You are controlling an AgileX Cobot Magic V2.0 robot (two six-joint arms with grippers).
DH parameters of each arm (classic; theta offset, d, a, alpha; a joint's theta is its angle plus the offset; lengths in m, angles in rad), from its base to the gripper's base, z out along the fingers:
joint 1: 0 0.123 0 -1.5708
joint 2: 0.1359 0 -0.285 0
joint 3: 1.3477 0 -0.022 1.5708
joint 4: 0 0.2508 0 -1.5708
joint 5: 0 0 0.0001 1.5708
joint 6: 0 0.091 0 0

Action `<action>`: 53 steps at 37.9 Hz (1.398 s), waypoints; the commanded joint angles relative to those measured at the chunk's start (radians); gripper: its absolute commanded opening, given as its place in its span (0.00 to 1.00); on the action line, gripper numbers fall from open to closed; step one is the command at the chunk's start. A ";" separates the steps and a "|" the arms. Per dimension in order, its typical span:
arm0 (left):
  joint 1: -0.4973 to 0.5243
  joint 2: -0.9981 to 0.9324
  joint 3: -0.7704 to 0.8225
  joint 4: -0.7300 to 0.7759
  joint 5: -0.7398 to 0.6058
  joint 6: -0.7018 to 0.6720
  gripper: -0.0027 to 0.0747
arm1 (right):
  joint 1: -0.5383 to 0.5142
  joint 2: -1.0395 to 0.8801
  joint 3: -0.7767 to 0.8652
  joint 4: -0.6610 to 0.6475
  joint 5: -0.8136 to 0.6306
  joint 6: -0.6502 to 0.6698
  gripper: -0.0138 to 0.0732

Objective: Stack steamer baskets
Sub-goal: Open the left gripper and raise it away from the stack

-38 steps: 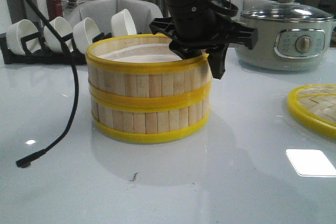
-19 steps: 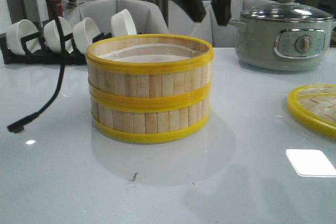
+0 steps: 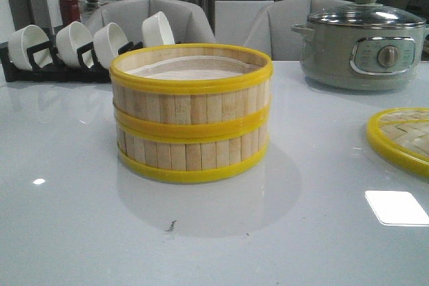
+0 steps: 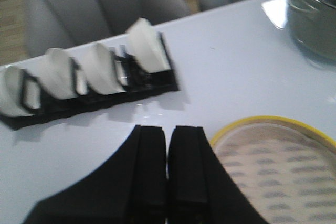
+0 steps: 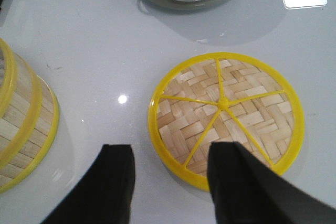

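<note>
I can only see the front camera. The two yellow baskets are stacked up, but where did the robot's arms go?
Observer: Both are up out of your view. The left gripper hangs over the table, between the top steamer basket and the bowl rack.
Child: Is it holding anything?
Observer: No. Its fingers are pressed together with nothing between them.
Child: And the other one?
Observer: The right gripper is open and empty, over the near edge of the woven lid lying flat on the table.
Child: What does the lid look like from above?
Observer: Yellow spokes run from a small centre knob to its rim, like a wheel.
</note>
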 commanded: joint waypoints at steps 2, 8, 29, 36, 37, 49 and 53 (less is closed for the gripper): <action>0.158 -0.170 0.021 0.017 -0.037 -0.013 0.15 | 0.002 -0.012 -0.038 -0.004 -0.067 -0.005 0.65; 0.336 -0.342 0.173 0.017 -0.076 -0.043 0.15 | 0.002 -0.012 -0.038 -0.004 -0.068 -0.005 0.65; 0.384 -1.050 1.026 -0.029 -0.346 -0.164 0.15 | 0.098 -0.012 -0.038 -0.002 -0.022 -0.005 0.65; 0.357 -1.209 1.233 -0.057 -0.368 -0.164 0.15 | 0.098 -0.012 -0.038 -0.002 -0.014 -0.005 0.65; 0.357 -1.224 1.249 -0.057 -0.368 -0.162 0.15 | 0.098 -0.012 -0.038 -0.002 -0.014 -0.005 0.65; 0.357 -1.240 1.330 -0.043 -0.461 -0.160 0.15 | 0.098 -0.012 -0.038 -0.002 -0.015 -0.005 0.65; 0.357 -1.236 1.330 -0.002 -0.511 -0.158 0.15 | 0.098 -0.012 -0.038 -0.002 -0.030 -0.005 0.65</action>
